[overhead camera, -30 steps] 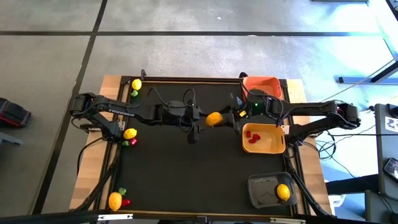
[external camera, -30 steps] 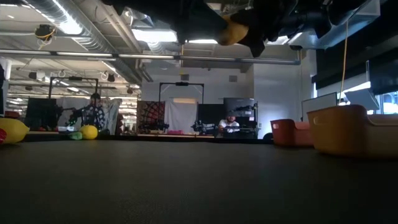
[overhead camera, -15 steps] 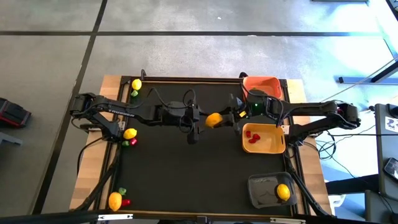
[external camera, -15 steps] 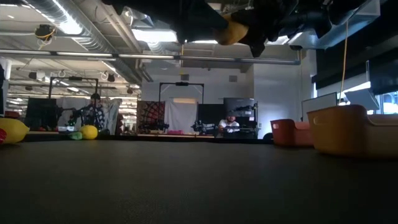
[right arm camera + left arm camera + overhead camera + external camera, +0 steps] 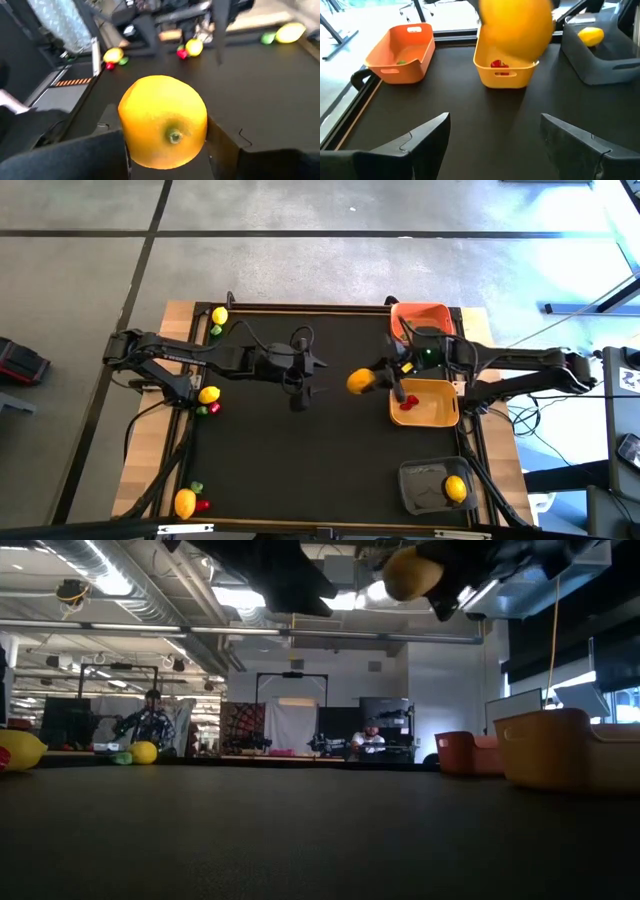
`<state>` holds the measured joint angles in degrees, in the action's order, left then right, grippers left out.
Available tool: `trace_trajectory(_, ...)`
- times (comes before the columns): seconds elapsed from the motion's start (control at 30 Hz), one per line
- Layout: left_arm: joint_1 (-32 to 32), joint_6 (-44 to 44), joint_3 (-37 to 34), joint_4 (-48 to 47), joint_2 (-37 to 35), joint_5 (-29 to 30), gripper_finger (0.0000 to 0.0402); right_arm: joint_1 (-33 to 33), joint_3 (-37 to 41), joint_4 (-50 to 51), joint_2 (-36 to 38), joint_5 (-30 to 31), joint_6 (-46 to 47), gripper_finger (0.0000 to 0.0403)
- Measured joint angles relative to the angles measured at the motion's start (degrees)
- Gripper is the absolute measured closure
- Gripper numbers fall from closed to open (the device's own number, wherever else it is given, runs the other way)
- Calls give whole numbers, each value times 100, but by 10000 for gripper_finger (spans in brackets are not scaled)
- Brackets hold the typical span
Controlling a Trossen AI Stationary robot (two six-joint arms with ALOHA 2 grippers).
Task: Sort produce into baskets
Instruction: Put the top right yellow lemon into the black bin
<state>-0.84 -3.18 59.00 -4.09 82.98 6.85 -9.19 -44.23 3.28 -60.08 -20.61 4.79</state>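
Note:
My right gripper (image 5: 362,382) is shut on an orange-yellow mango (image 5: 162,127), high above the table's middle and just left of the yellow-tan basket (image 5: 440,418). In the low view the mango (image 5: 412,572) hangs far over the mat. My left gripper (image 5: 312,370) is open and empty, a little to the mango's left. Its fingers (image 5: 427,132) stand wide apart, with the mango (image 5: 515,25) ahead of them. The orange basket (image 5: 420,315) stands at the far right. The dark grey basket (image 5: 420,490) at the near right holds one lemon (image 5: 455,488). My right gripper pinches the mango's two opposite sides (image 5: 200,131) between its two fingers. The fingers reach in about level from the table's right. The mango's dimpled end (image 5: 174,136) faces the wrist camera. The mango is lifted clear of the table.
Red pieces (image 5: 405,398) lie in the yellow-tan basket, and a green piece (image 5: 400,62) in the orange one. Along the left edge lie lemons (image 5: 219,316) (image 5: 208,394) (image 5: 185,502) with small green and red pieces beside them. The dark mat (image 5: 300,460) lies between.
My left gripper has let go of the mango and drawn back toward the table's left edge. My right gripper has carried the mango a little toward the right and near edges, up to the yellow-tan basket's left side.

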Motion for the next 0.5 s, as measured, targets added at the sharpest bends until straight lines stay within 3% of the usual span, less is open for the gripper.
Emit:
trace_trajectory(0.3, 7, 10, -9, -5, -2, -24, 102, 810, 0, 1556, 673, 89, 805, 271)
trace_trajectory(0.5, 7, 39, -9, -3, -2, -26, 102, 1710, 0, 2231, 905, 346, 1885, 271)
